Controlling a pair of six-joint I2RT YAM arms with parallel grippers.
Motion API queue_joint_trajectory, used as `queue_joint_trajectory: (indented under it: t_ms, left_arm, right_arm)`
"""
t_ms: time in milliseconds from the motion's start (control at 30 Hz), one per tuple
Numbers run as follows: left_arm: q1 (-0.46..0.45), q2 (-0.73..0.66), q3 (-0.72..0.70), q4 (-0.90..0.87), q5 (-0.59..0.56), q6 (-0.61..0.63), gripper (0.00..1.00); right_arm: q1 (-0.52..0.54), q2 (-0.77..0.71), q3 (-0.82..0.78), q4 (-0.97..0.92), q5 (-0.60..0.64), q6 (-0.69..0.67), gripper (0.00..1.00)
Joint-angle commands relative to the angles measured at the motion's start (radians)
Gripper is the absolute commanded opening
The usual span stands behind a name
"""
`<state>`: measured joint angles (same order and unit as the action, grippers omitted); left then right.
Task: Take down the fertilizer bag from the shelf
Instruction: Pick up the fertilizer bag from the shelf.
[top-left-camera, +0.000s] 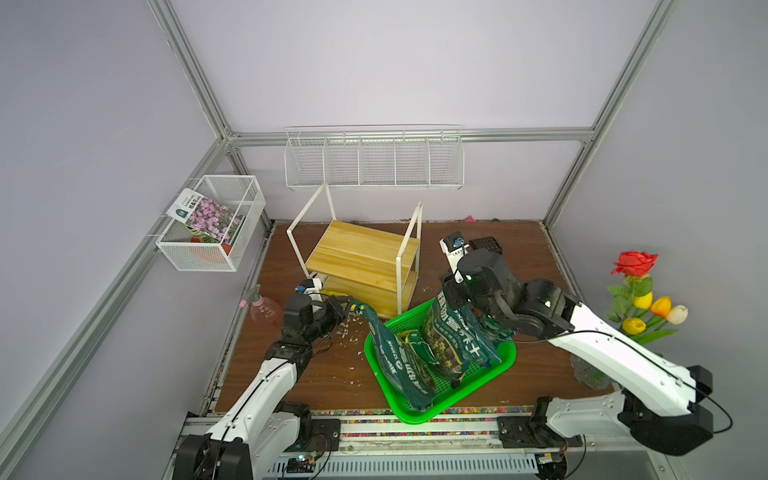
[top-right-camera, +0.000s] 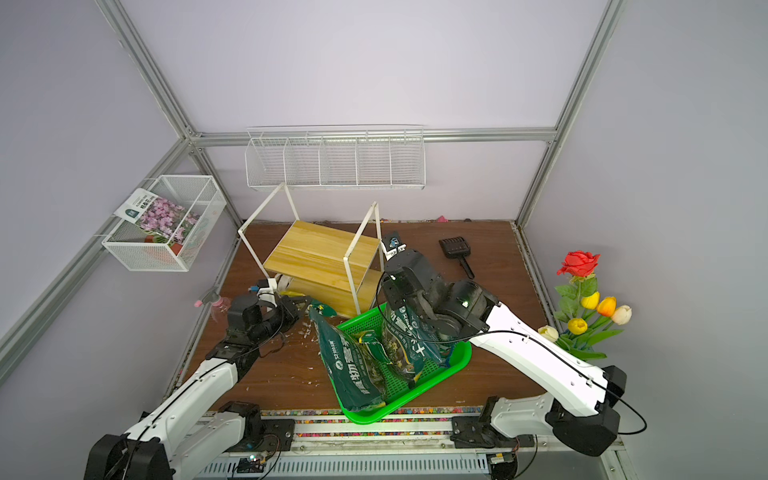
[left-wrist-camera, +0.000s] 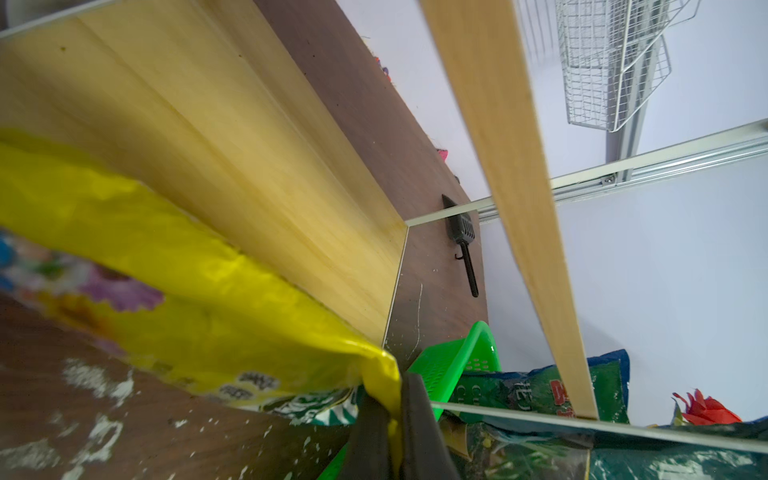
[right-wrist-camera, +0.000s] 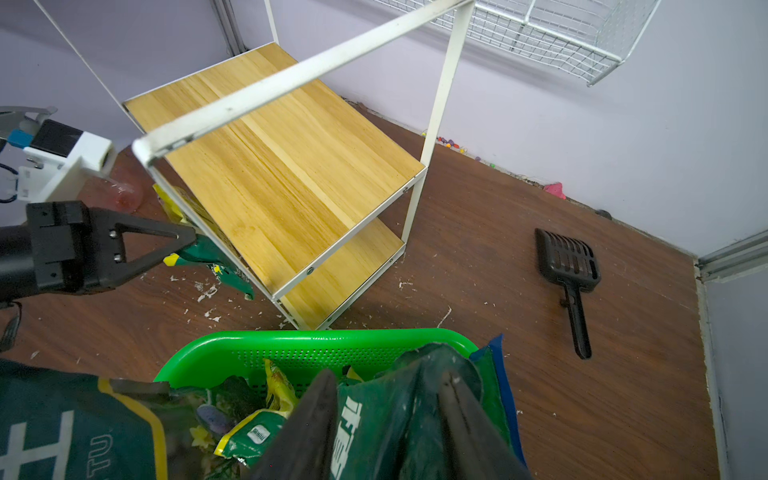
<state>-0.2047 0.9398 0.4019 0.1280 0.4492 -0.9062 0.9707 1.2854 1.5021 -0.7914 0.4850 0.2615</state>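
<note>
The shelf (top-left-camera: 361, 257) (right-wrist-camera: 270, 166) stands askew at the back middle of the brown table, and both wooden boards look slanted. A yellow and green fertilizer bag (left-wrist-camera: 187, 270) (right-wrist-camera: 208, 255) lies against the lower board and sticks out at the shelf's left front. My left gripper (left-wrist-camera: 397, 415) (top-left-camera: 347, 307) is shut on that bag's corner. In front of the shelf a green basket (top-left-camera: 399, 409) holds a dark green bag (right-wrist-camera: 374, 415) standing upright. My right gripper (right-wrist-camera: 388, 376) is part open around the bag's folded top, one finger on each side.
Another dark green bag (top-left-camera: 399, 361) leans over the basket's left edge. A black scoop (right-wrist-camera: 569, 266) lies at the back right and a pink spray bottle (top-left-camera: 264, 311) at the left edge. Flowers (top-left-camera: 640, 299) stand far right. A wire wall rack (top-left-camera: 374, 162) and a mesh box (top-left-camera: 212, 224) hang on the walls.
</note>
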Motion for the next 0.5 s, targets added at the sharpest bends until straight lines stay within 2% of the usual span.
queue_joint_trajectory:
  t_ms: [0,167,333,467]
  left_arm:
    - [0.001,-0.06,0.071,-0.046,-0.005,0.027,0.0]
    - [0.001,-0.163,0.144,-0.178,-0.011,0.039,0.0]
    - [0.001,-0.288,0.254,-0.366,-0.057,0.102,0.0]
    - [0.002,-0.322,0.337,-0.439,-0.049,0.105,0.0]
  right_arm:
    - [-0.004,-0.025,-0.009,0.04,-0.031,-0.047,0.45]
    - [0.017,-0.015,0.016,0.067,-0.077,-0.11,0.45]
    - [0.086,0.019,0.058,0.12,-0.096,-0.234,0.45]
    - [0.116,0.056,0.105,0.162,-0.152,-0.288,0.45]
